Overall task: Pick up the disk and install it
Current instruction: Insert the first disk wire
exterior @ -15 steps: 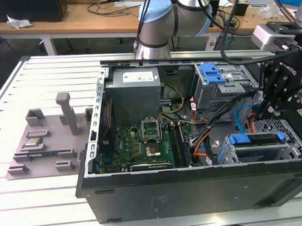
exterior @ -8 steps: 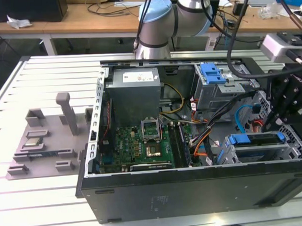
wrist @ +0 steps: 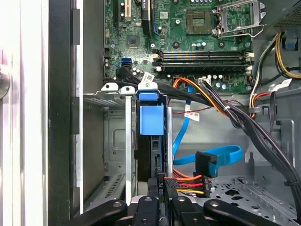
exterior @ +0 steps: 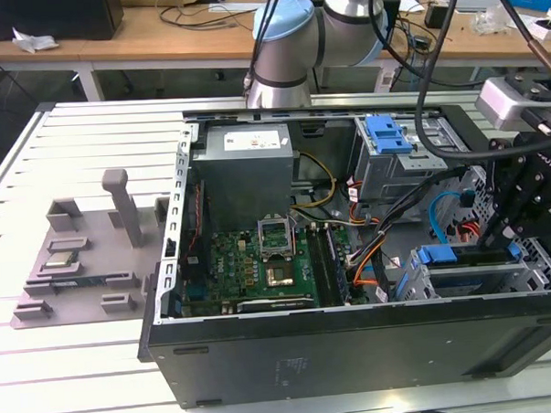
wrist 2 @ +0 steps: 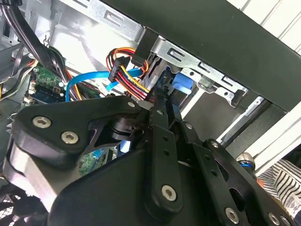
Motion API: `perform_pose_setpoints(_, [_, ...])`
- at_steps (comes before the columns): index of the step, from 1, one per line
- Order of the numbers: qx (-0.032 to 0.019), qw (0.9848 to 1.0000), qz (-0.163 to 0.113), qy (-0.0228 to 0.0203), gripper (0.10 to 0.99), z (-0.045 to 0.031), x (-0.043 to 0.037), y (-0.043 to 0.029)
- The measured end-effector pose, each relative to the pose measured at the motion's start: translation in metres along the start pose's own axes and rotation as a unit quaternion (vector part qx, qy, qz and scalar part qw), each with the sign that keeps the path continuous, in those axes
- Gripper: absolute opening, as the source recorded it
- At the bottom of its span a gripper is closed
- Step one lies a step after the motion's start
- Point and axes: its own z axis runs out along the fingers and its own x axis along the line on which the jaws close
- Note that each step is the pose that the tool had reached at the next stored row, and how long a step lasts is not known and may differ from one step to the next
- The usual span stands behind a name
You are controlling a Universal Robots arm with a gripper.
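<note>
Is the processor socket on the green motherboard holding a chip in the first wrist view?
No. The processor socket on the green motherboard sits open, its metal retention frame swung aside, with no chip in it.

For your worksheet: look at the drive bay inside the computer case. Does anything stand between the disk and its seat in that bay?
Nothing visible does. In the first wrist view the disk already stands edge-on in the metal bay, its blue carrier tab uppermost, with the pincer at its near end. Loose cables lie beside the bay.

Disk (wrist: 151, 120) carrier blue; motherboard (wrist: 188, 42) green; end effector (wrist: 162, 207) seemingly black.
</note>
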Motion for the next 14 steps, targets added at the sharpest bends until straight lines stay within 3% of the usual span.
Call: perform_pose_setpoints(14, [0.0001,1.0,0.0,0.0002,0.176,0.0042,0.0001,-0.0031])
